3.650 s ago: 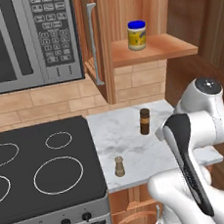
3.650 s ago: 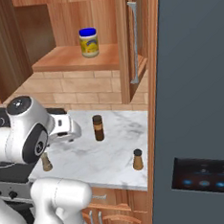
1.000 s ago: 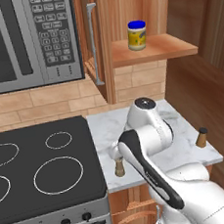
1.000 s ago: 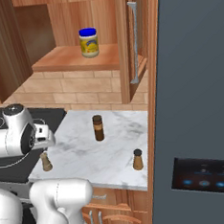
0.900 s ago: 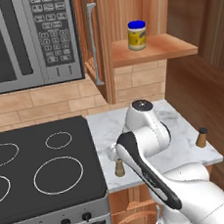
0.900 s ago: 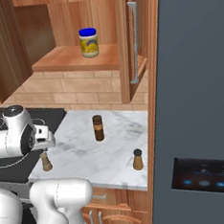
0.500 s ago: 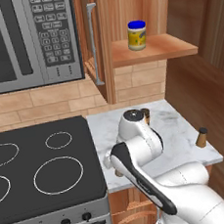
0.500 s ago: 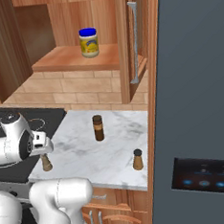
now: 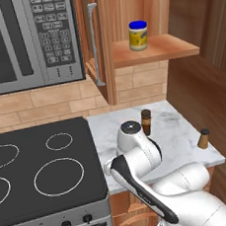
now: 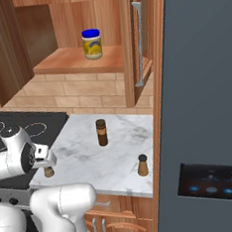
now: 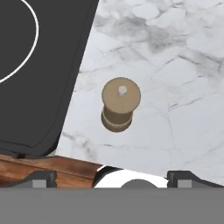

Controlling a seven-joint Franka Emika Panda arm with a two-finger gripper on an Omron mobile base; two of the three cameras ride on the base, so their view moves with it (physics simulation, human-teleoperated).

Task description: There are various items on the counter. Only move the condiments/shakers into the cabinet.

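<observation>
My gripper (image 11: 113,178) is open, its two dark fingertips (image 11: 40,177) spread wide. It hangs over the small beige shaker (image 11: 120,105), which stands upright near the front left corner of the marbled counter (image 11: 175,87). From the right base the same shaker (image 10: 48,171) peeks out under my hand. The tan shaker with a dark top (image 9: 203,139) (image 10: 142,165) stands at the counter's front right. The yellow blue-lidded jar (image 9: 138,35) (image 10: 92,44) sits on the cabinet shelf (image 9: 169,48). The dark brown cylinder (image 9: 146,122) (image 10: 102,132) stands mid-counter.
The black stovetop (image 9: 41,163) (image 11: 39,65) borders the counter on the left, close to the beige shaker. The cabinet door with its silver handle (image 9: 94,42) stands open beside the microwave (image 9: 22,41). A tall grey fridge (image 10: 206,105) walls off the right side.
The arm has swung left across the counter to the front left corner, over the beige shaker, uncovering the tan shaker. The items have not moved and the gripper has stayed open.
</observation>
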